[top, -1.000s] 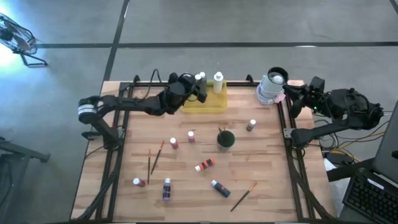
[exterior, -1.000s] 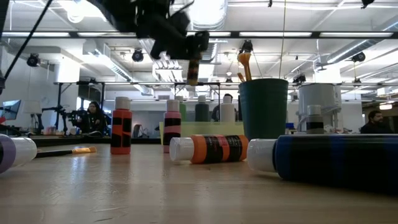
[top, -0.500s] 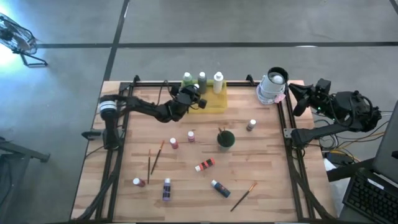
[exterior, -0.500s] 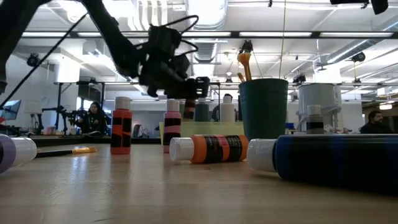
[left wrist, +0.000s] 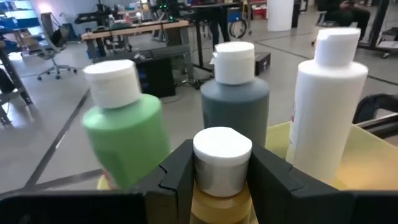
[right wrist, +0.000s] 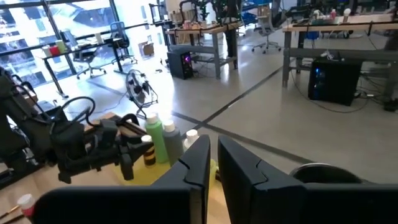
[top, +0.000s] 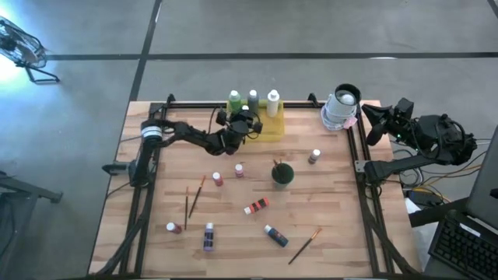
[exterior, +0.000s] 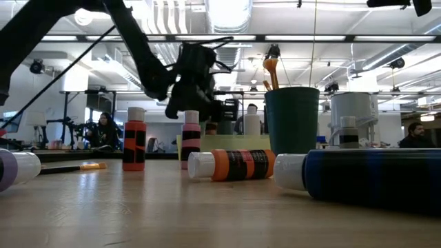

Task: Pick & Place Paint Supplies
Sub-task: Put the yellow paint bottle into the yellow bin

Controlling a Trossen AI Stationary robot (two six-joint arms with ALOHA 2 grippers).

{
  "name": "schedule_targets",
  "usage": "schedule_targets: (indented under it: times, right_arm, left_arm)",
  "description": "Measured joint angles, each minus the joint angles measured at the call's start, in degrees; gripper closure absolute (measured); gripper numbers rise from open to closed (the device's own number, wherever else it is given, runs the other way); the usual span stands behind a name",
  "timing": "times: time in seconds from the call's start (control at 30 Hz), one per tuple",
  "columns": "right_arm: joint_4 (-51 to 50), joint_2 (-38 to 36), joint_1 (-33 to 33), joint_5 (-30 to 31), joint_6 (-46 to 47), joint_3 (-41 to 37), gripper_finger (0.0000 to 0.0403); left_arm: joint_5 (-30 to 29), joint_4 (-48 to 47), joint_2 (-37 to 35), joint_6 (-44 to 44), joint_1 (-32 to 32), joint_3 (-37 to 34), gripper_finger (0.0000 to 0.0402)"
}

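A pale wooden plank table [top: 327, 233] is carrying scattered paint supplies. At its far edge, a translucent yellow tray [top: 268, 129] is holding three upright bottles: a light green one [left wrist: 127, 140], a grey-green one [left wrist: 235, 102] and a white one [left wrist: 326, 109], all smooth plastic cylinders with white caps.

The left gripper [left wrist: 221, 177] is hanging at the tray's near-left corner, its fingers clamping a small yellow-brown bottle [left wrist: 222, 165] just below its white cap. The right gripper [right wrist: 213, 163] is waiting off the table's right edge, fingers nearly together and holding nothing.

The risk appears to be crowding: the held bottle is sitting just beside the green one, so letting go at a tilt could knock it or its neighbours over.

Other bottles, such as an orange one lying on its side [top: 256, 206], and thin wooden brushes [top: 305, 245] are waiting on the table near a dark green cup [top: 282, 173].
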Motion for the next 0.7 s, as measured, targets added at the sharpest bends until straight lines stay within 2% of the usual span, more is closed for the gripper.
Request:
schedule_targets:
  times: [0.2, 0.33, 0.43, 0.7]
  right_arm:
    - [-0.01, 0.00, -0.01, -0.41, 0.21, -0.15, 0.0363]
    - [-0.01, -0.03, -0.01, -3.00, 0.23, -0.16, 0.0366]
    - [-0.03, -0.07, -0.01, -4.35, 0.45, -0.17, 0.0373]
    - [-0.42, -0.09, -0.01, -4.63, 0.42, -0.17, 0.0390]
  left_arm:
    - [-0.87, 0.01, 4.31, 0.13, 0.00, 4.68, 0.0281]
    - [-1.95, -0.43, 6.52, -0.65, 0.28, 6.60, 0.0281]
    - [-4.85, -0.06, 6.69, -1.19, 0.77, 7.02, 0.0281]
    - [-5.65, -0.44, 6.51, -2.56, 2.65, 6.90, 0.0281]
